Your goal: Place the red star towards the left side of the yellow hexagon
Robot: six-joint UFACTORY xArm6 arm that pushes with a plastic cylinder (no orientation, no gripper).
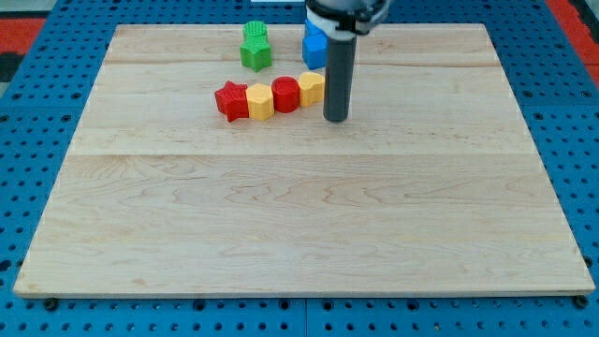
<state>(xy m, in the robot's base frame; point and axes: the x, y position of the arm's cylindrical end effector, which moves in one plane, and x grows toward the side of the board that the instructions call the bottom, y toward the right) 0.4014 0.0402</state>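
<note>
My tip [336, 118], a bare rod end with no claw to open or close, so holding nothing, stands just at 4 o'clock of a short row of four blocks.

From the tip, the row runs toward 9 o'clock: a yellow block [312, 87] beside the rod, a red block [285, 94], the yellow hexagon [259, 99], then the red star [230, 99], which touches the hexagon on the view's left. Judged from this layout, the star already sits on the hexagon's left side, so the task looks essentially done; little seems left beyond drawing the tip clear. A green block [255, 47] lies at 12 o'clock of the row, and a blue block [314, 45] sits partly behind the rod, both on the wooden board [309, 225].
</note>
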